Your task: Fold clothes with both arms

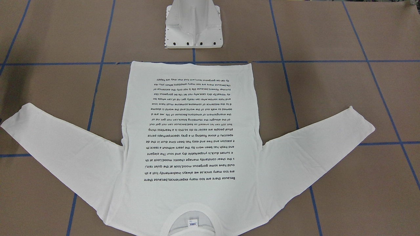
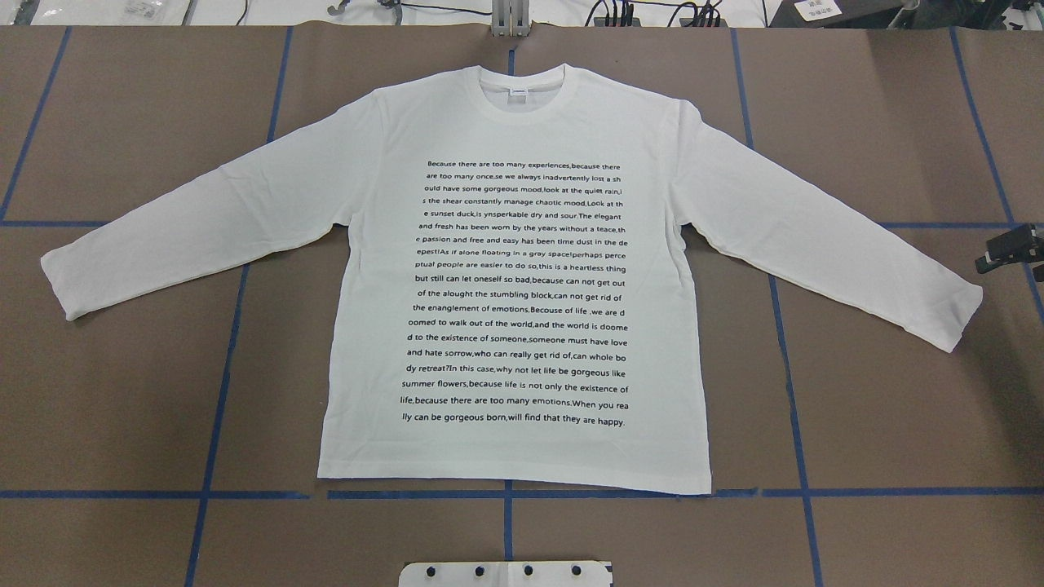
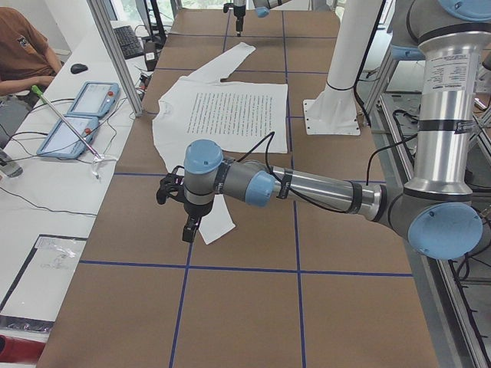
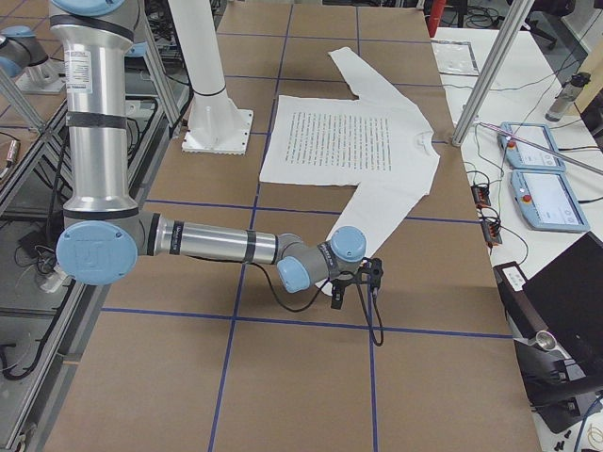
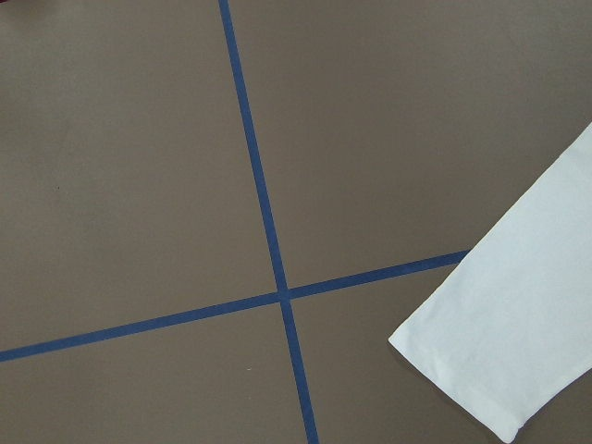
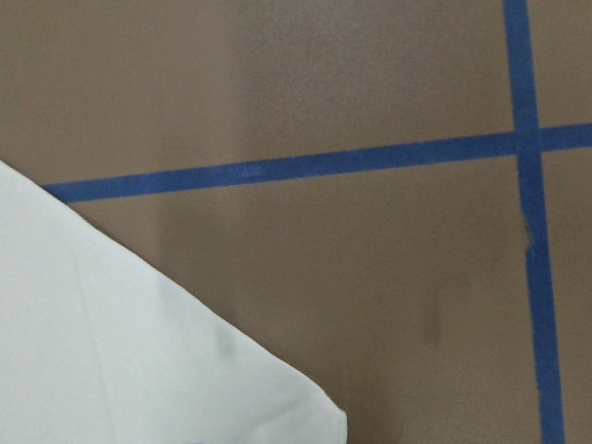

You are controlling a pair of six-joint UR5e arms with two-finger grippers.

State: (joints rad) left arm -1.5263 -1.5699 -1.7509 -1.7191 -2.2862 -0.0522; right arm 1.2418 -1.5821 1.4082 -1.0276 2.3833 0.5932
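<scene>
The white long-sleeved T-shirt (image 2: pixel 514 285) lies flat on the brown table, printed text up, with both sleeves spread and the collar at the far edge from the robot (image 1: pixel 190 137). My left gripper (image 3: pixel 189 228) hangs well above the table beside the left sleeve cuff (image 5: pixel 518 351); I cannot tell whether it is open or shut. My right gripper (image 4: pixel 336 299) hangs beside the right sleeve cuff (image 6: pixel 139 351). Only a black part of it shows at the overhead view's right edge (image 2: pixel 1011 249), and its state is unclear. No fingers show in either wrist view.
The white metal pedestal base (image 2: pixel 506 573) stands just behind the shirt's hem (image 1: pixel 193 29). Blue tape lines cross the table. A side table with tablets (image 3: pixel 80 115), cables and a seated person (image 3: pixel 23 54) runs along the far side.
</scene>
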